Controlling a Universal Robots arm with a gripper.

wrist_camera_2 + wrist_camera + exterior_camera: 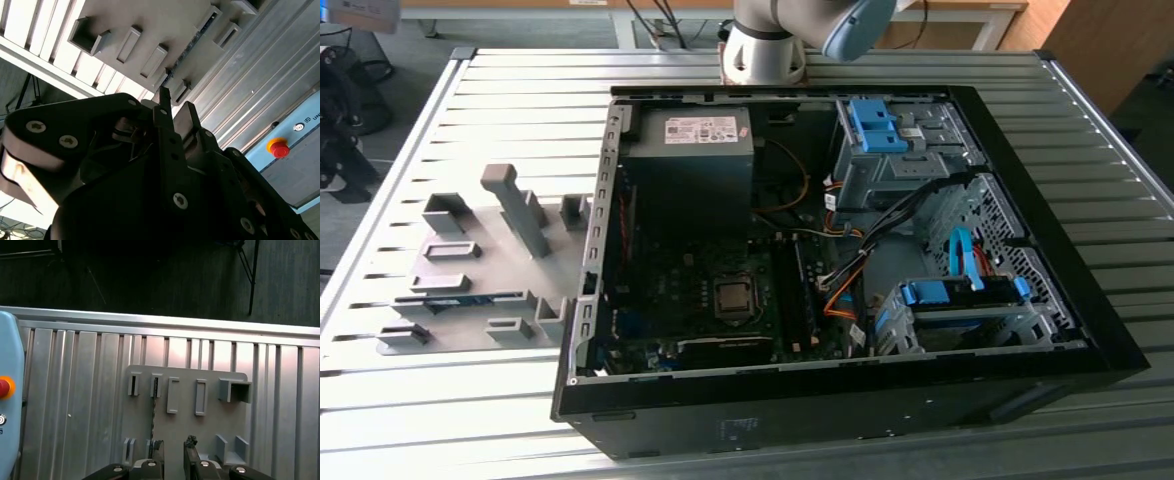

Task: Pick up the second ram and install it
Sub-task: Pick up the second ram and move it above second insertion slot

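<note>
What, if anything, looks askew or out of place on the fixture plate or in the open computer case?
Nothing stands out. The thin blue-green ram stick sits straight in its holder on the grey fixture plate, and the black open computer case lies flat on the slatted table.

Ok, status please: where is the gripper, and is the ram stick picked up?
Gripper open, empty, over the grey plate. Ram stick not picked up, on edge in the plate's slots. No obstacle seen between them.

Arm (767,45) rises at the top of the exterior view, blue-grey joint cap bent across. Tool (174,449) faces downward, black fingers (191,457) apart, narrow gap showing.
</note>
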